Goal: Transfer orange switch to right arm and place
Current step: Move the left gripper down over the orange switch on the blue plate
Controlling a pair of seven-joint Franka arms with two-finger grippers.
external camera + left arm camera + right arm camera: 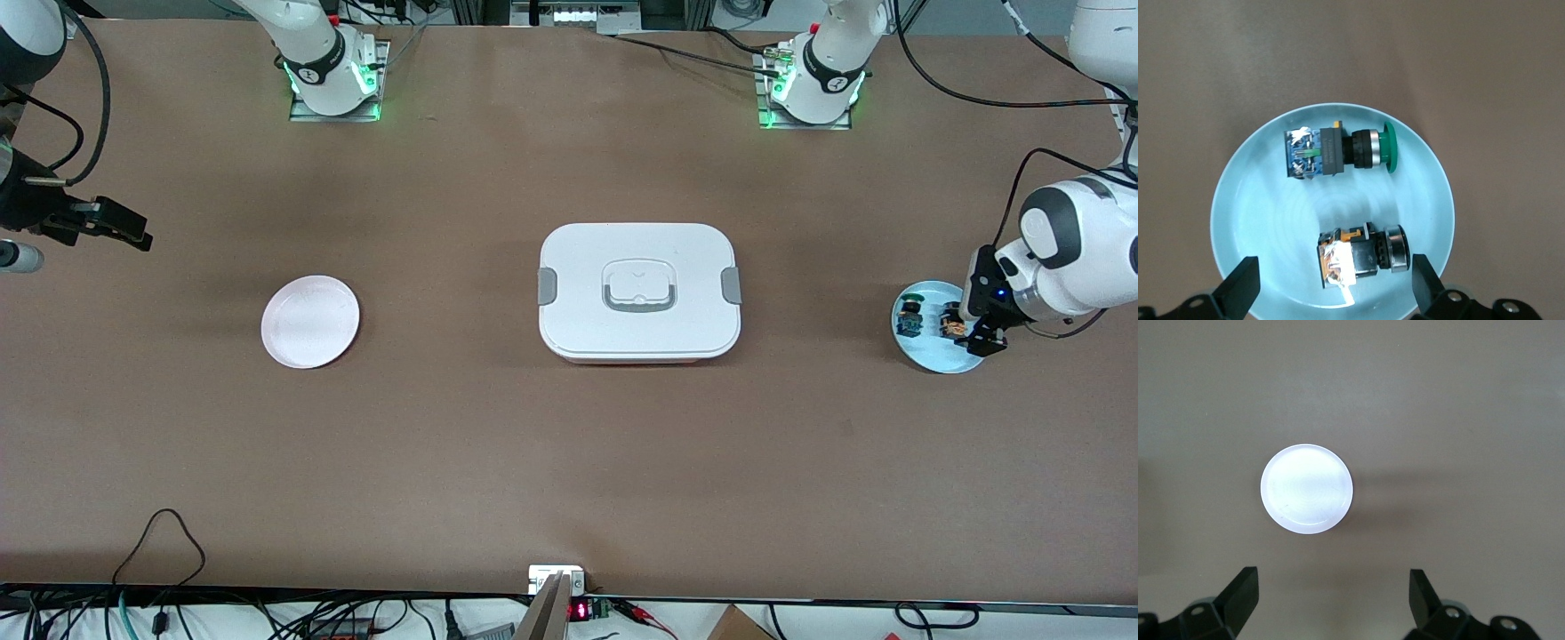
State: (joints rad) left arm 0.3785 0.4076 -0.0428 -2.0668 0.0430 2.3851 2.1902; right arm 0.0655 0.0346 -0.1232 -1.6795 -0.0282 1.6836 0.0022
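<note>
Left gripper (1333,283), fingers spread wide and empty, hangs over the orange switch (1361,257), which lies on the blue plate (1238,220) beside the green switch (1338,151). Nothing looks done yet: pickup, handover and placing all remain. Right gripper (1333,597), also spread and empty, waits over bare table near the white plate (1307,489). Counted: two switches, two plates, one lidded box (638,291).

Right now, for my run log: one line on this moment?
left claw: open, over orange switch | right claw: open, waiting | switch: on blue plate
</note>
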